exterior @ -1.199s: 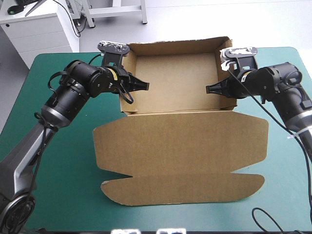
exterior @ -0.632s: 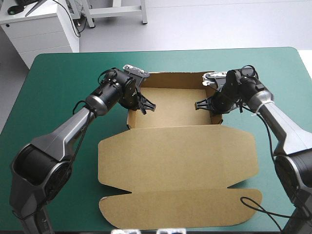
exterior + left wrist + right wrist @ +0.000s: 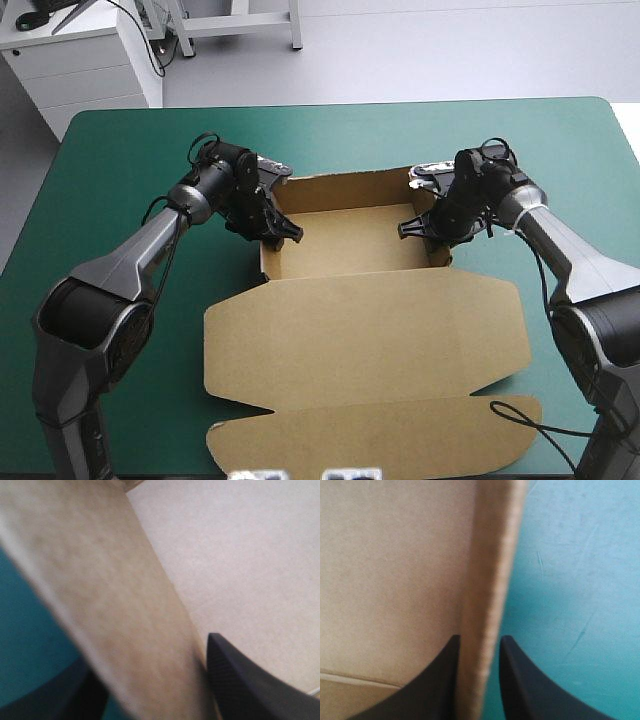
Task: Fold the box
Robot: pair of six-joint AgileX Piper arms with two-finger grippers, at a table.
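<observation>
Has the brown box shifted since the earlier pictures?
Yes. The box has been lowered onto the table: a wider strip of table shows beyond its back wall.

The teal-green surface (image 3: 330, 130) has rounded far corners. Beyond its far edge lies a pale grey floor (image 3: 450, 50). Off its far left corner stands a white cabinet (image 3: 90, 75), black cables (image 3: 60, 10) on top; beside that, a white frame (image 3: 240, 20).
</observation>
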